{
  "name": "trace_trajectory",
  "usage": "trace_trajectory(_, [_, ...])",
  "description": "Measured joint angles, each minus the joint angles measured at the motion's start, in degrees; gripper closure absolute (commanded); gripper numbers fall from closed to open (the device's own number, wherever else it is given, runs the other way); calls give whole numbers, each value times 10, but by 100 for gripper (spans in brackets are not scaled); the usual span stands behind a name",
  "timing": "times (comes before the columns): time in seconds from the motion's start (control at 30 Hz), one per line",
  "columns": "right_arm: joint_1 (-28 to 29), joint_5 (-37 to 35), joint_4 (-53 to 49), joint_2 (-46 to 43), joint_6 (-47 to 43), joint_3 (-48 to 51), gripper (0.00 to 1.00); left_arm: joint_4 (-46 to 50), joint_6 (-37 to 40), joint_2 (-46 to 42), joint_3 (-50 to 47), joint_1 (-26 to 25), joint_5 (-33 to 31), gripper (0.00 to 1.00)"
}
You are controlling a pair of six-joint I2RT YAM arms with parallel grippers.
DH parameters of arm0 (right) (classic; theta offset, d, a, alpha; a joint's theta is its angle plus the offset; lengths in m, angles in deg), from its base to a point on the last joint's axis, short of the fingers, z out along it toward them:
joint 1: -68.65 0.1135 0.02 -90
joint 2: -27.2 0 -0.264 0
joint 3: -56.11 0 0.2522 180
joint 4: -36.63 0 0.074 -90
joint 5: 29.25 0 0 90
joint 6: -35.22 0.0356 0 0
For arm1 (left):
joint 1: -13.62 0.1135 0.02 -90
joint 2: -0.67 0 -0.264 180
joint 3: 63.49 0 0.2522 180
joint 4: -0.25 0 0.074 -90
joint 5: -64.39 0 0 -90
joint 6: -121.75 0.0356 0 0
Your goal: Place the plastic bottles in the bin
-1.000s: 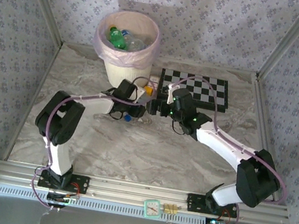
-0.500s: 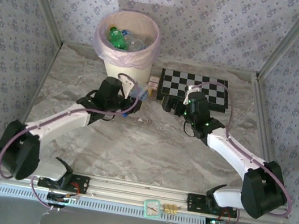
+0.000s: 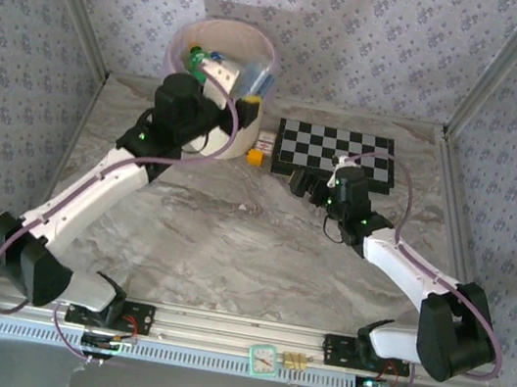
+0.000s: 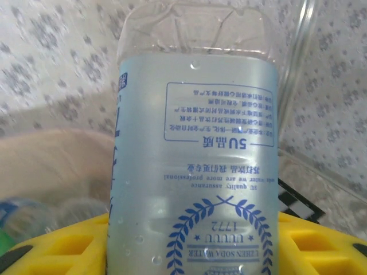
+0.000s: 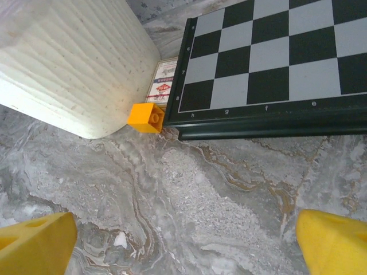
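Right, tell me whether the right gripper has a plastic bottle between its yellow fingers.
No, the right gripper stands open, its yellow fingers wide apart with bare grey marbled table between them.

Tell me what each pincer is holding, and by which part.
Left pincer grips the clear bottle by its blue-labelled body, over the bin. Right pincer is open, holding nothing.
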Motion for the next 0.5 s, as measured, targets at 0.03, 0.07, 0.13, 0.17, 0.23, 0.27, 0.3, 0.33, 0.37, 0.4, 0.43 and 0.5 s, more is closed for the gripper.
trace_trajectory(0.03, [-2, 0, 0, -5, 2, 4, 0, 9, 7, 17, 28, 10, -1, 52])
trace_trajectory(0.07, [-3, -2, 0, -10, 2, 8, 0, 19, 12, 32, 54, 20, -1, 52])
trace_trajectory(0.13, [-7, -2, 0, -21, 4, 15, 0, 40, 21, 60, 94, 40, -1, 52])
trace_trajectory(0.17, [-9, -2, 0, -26, 4, 18, 0, 54, 26, 76, 115, 51, 0, 52])
trace_trajectory(0.23, [-13, -2, 0, -34, 5, 21, 0, 86, 34, 108, 160, 70, 1, 52])
trace_trajectory(0.27, [-14, -2, 0, -37, 6, 23, 0, 103, 39, 127, 184, 80, 2, 52])
trace_trajectory(0.3, [-15, -3, 0, -39, 6, 23, 0, 121, 43, 144, 206, 89, 2, 52])
trace_trajectory(0.33, [-15, -4, 0, -42, 6, 25, 0, 141, 46, 163, 232, 99, 2, 52])
trace_trajectory(0.37, [-16, -6, 0, -45, 6, 28, 0, 160, 49, 182, 258, 108, 2, 52])
trace_trajectory(0.4, [-16, -6, 0, -47, 6, 30, 0, 178, 52, 199, 283, 116, 2, 52])
trace_trajectory(0.43, [-17, -7, 0, -50, 6, 33, 0, 197, 55, 216, 308, 125, 2, 52])
trace_trajectory(0.5, [-18, -7, -1, -53, 6, 37, 0, 238, 61, 253, 363, 141, 1, 51])
